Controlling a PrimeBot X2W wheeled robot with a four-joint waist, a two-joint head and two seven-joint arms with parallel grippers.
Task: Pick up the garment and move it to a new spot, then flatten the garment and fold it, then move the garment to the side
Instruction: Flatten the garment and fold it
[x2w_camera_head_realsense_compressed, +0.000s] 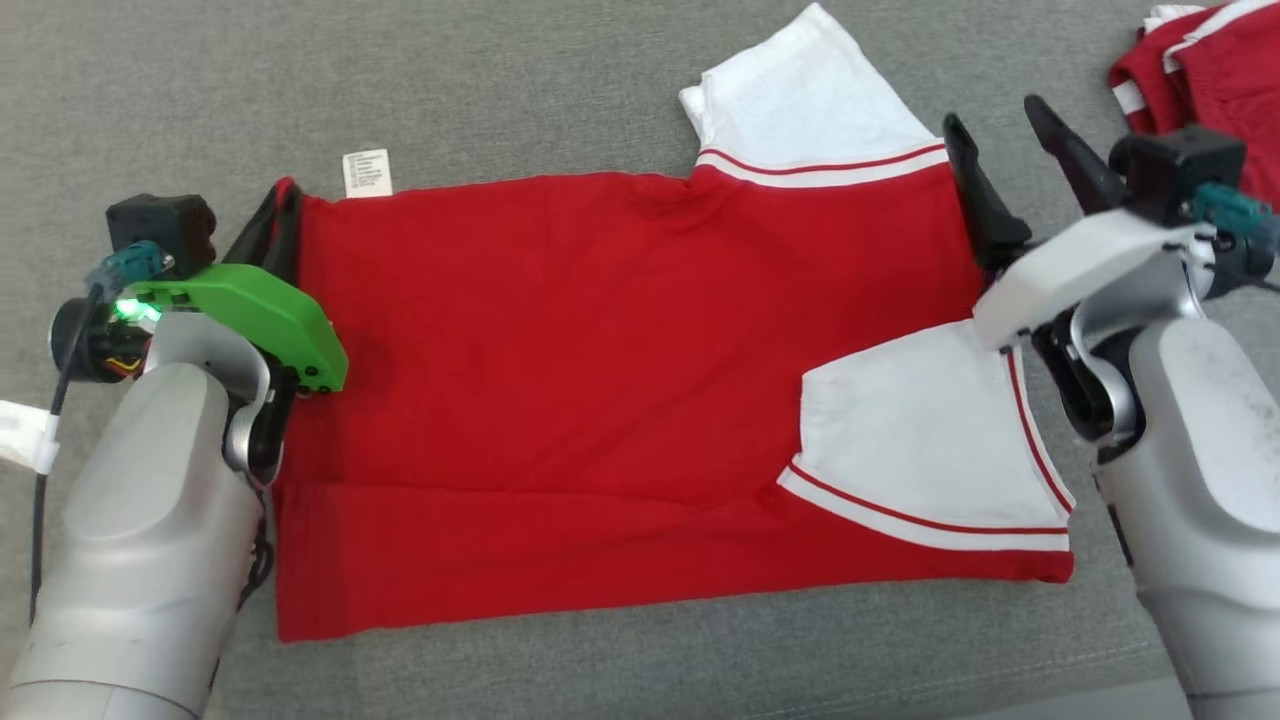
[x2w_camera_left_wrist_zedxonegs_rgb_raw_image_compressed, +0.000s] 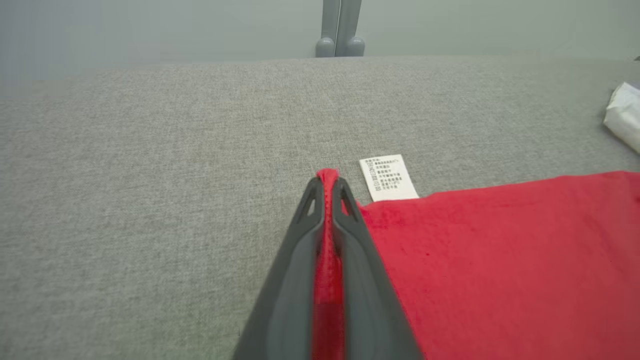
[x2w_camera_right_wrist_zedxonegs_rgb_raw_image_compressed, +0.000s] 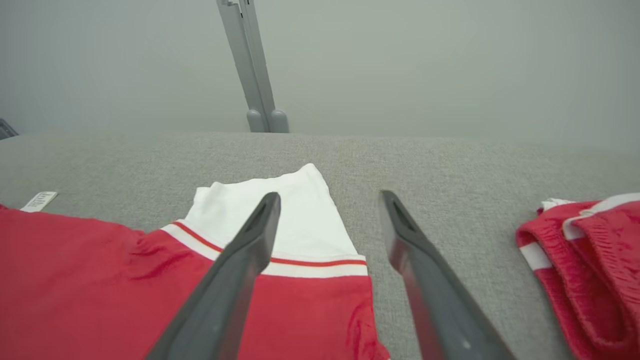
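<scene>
Where garment (x2w_camera_head_realsense_compressed: 550, 380) lies: grey fabric surface (x2w_camera_head_realsense_compressed: 500, 80); behind, pale wall (x2w_camera_right_wrist_zedxonegs_rgb_raw_image_compressed: 450, 65), maybe post (x2w_camera_right_wrist_zedxonegs_rgb_raw_image_compressed: 250, 65)

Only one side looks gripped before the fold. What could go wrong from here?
1. The left gripper is shut on only a thin strip of the shirt at its corner; it could slip out on lifting.
2. The right gripper is open astride the shirt's edge, holding nothing; lifting now would likely skew the shirt.
3. The other red garment lies near the right arm and might get swept.

Red garment (x2w_camera_head_realsense_compressed: 600, 400) lying flat.
</scene>
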